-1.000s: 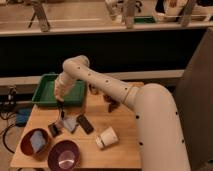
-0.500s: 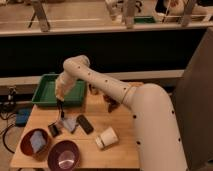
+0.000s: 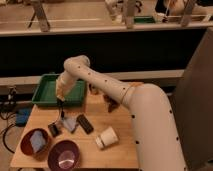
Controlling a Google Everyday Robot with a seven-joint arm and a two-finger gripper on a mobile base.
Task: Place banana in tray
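Compared with the view half a second before, little change is seen: the arm [image 3: 107,87] is held in nearly the same bent pose, and the gripper [image 3: 61,102] is found at the same place, hanging over the front rim of the tray [image 3: 47,90]. The objects on the table are seen where they were.

The gripper is pointed downward at the near edge of the green tray, well above the wooden table [image 3: 120,152]. Whether anything is held there cannot be told, and the banana cannot be made out anywhere in the view. The tray is set at the back left corner of the table.

On the tabletop, two maroon bowls are placed at the front left: the left bowl [image 3: 35,142] with a pale bluish item in it, and the nearer bowl [image 3: 63,155] beside it. A white paper cup [image 3: 106,137] is laid on its side near the middle. A dark flat object [image 3: 84,123] and a greyish crumpled item [image 3: 68,123] are seen between the tray and the bowls; their kind cannot be determined.

Behind the table a dark counter front is seen, with a pale ledge [image 3: 30,81] along it. Cables [image 3: 10,102] are draped at the left edge. Much of the right side is covered by the robot's own white arm housing, and a brownish object behind it is partly hidden.
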